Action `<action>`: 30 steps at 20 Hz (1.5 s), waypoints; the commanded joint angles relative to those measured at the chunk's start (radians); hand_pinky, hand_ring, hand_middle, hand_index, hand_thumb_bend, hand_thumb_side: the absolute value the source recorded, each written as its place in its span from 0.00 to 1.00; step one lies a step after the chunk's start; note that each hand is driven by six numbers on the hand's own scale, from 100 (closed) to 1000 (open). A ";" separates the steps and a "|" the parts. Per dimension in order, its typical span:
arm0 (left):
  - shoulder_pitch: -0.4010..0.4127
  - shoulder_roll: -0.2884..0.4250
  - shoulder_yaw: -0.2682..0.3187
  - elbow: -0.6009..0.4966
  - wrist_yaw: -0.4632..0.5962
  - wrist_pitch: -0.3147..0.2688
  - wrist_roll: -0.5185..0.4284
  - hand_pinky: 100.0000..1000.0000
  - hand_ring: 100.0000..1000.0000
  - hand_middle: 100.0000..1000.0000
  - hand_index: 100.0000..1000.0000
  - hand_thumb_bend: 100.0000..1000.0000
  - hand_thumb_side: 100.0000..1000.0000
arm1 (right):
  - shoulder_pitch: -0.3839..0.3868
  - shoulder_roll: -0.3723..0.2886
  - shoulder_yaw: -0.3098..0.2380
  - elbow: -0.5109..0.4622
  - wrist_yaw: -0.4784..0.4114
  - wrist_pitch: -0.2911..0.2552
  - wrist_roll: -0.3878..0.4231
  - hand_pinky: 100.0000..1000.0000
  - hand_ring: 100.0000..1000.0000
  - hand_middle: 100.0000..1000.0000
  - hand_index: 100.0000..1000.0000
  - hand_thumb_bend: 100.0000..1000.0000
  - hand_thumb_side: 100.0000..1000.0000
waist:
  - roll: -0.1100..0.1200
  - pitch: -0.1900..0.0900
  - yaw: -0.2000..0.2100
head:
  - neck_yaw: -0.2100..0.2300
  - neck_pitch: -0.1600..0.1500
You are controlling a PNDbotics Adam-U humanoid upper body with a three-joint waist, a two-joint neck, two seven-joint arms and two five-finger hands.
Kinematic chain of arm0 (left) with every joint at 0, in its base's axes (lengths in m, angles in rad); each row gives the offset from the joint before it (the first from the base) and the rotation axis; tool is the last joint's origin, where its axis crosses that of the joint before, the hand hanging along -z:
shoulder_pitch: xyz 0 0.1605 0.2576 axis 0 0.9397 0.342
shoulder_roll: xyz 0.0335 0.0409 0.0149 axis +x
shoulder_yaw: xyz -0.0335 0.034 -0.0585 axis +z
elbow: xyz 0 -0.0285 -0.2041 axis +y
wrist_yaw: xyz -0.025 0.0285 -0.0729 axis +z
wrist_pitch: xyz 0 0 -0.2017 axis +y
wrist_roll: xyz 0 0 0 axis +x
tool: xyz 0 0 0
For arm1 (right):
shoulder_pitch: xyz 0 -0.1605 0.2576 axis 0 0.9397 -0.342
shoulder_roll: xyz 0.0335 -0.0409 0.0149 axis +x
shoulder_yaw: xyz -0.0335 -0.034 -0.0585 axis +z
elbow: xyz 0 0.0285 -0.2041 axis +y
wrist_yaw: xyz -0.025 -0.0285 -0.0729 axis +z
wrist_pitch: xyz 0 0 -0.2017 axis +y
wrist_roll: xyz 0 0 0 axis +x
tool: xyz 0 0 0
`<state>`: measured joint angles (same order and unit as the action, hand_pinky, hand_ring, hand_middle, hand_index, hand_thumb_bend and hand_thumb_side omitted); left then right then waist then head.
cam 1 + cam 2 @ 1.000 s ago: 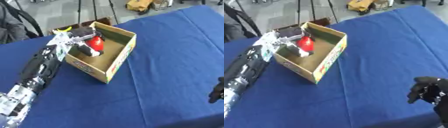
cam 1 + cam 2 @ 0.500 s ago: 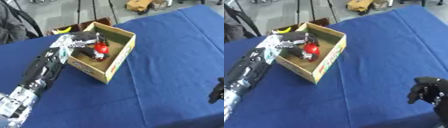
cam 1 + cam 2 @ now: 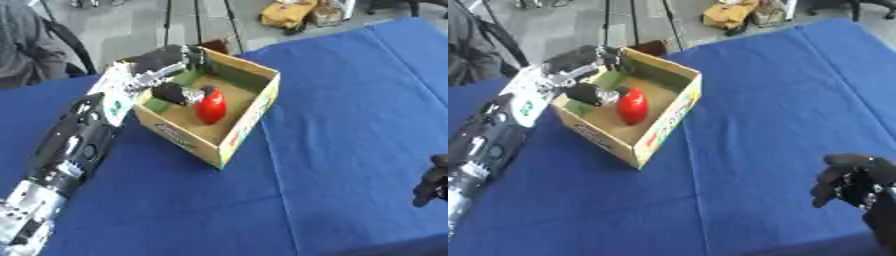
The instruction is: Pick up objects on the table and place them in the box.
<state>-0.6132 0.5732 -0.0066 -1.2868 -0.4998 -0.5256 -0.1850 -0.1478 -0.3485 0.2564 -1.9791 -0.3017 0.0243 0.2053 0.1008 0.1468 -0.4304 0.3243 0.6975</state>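
Note:
A cardboard box (image 3: 248,119) with a printed front stands open on the blue table (image 3: 350,100). A red rounded object (image 3: 210,107) lies on the box floor. My left arm comes in from the lower left, and my left hand (image 3: 163,59) hangs over the box's left rim with its fingers spread toward the far wall. Its thumb (image 3: 175,93) lies beside the top of the red object. The fingers are not wrapped around the red object. My right hand (image 3: 853,181) hovers at the lower right, fingers relaxed and holding nothing.
Blue cloth covers the whole table, with bare room right of and in front of the box. Beyond the far edge are a grey floor, tripod legs (image 3: 197,20), a yellow bag (image 3: 290,14) and a seated person at the far left.
The red object has gone from being held above the box to lying on its floor. My left hand's fingers have spread away from it. The right hand has not moved.

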 commanded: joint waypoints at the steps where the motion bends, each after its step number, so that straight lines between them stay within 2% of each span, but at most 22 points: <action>1: 0.080 0.030 0.051 -0.186 0.289 0.085 0.006 0.48 0.56 0.63 0.77 0.00 0.85 | 0.002 -0.011 -0.018 -0.021 -0.008 0.000 -0.012 0.44 0.51 0.50 0.72 0.00 0.81 | -0.014 -0.022 0.023 | -0.021 0.022; 4: 0.233 -0.008 0.109 -0.375 0.529 0.186 0.003 0.46 0.54 0.62 0.76 0.00 0.87 | 0.013 -0.013 -0.025 -0.021 -0.013 -0.002 -0.017 0.44 0.51 0.50 0.72 0.00 0.79 | -0.024 -0.033 0.063 | -0.036 0.038; 6: 0.336 -0.050 0.152 -0.470 0.623 0.240 0.021 0.45 0.53 0.61 0.75 0.04 0.89 | 0.020 -0.014 -0.030 -0.021 -0.016 -0.003 -0.020 0.44 0.51 0.50 0.72 0.00 0.78 | -0.029 -0.041 0.085 | -0.045 0.048; 7: 0.389 -0.071 0.173 -0.506 0.649 0.265 0.034 0.43 0.52 0.59 0.75 0.03 0.90 | 0.023 -0.015 -0.032 -0.021 -0.018 -0.004 -0.022 0.44 0.51 0.50 0.72 0.00 0.78 | -0.031 -0.043 0.096 | -0.051 0.052; 8: 0.428 -0.085 0.187 -0.534 0.664 0.285 0.043 0.43 0.51 0.59 0.74 0.00 0.82 | 0.025 -0.016 -0.034 -0.021 -0.018 -0.005 -0.023 0.44 0.51 0.50 0.72 0.00 0.76 | -0.033 -0.045 0.102 | -0.054 0.056; 9: 0.470 -0.102 0.197 -0.551 0.668 0.305 0.046 0.42 0.51 0.59 0.74 0.03 0.93 | 0.027 -0.017 -0.036 -0.021 -0.019 -0.006 -0.024 0.44 0.51 0.50 0.72 0.00 0.78 | -0.035 -0.046 0.110 | -0.056 0.060; 12: 0.572 -0.163 0.228 -0.587 0.649 0.336 0.054 0.41 0.50 0.58 0.74 0.05 0.96 | 0.035 -0.017 -0.038 -0.021 -0.021 -0.006 -0.027 0.44 0.51 0.50 0.72 0.00 0.78 | -0.039 -0.051 0.128 | -0.064 0.070; 14: 0.601 -0.195 0.241 -0.602 0.640 0.342 0.064 0.41 0.50 0.58 0.74 0.06 0.96 | 0.038 -0.017 -0.040 -0.021 -0.020 -0.007 -0.028 0.44 0.51 0.50 0.72 0.00 0.77 | -0.041 -0.052 0.136 | -0.067 0.072; 19: 0.615 -0.260 0.258 -0.618 0.651 0.352 0.092 0.40 0.49 0.58 0.74 0.10 0.98 | 0.042 -0.014 -0.042 -0.021 -0.019 -0.010 -0.029 0.44 0.51 0.50 0.72 0.00 0.77 | -0.050 -0.052 0.149 | -0.066 0.072; 30: 0.617 -0.331 0.257 -0.601 0.655 0.382 0.064 0.40 0.48 0.57 0.73 0.13 1.00 | 0.045 -0.011 -0.043 -0.021 -0.014 -0.017 -0.029 0.44 0.51 0.50 0.72 0.00 0.77 | -0.058 -0.044 0.164 | -0.062 0.072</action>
<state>0.0117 0.2353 0.2410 -1.8773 0.1511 -0.1488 -0.1185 -0.0964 -0.3485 0.2221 -1.9791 -0.3134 0.0109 0.1769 0.0453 0.1104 -0.2673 0.2618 0.7645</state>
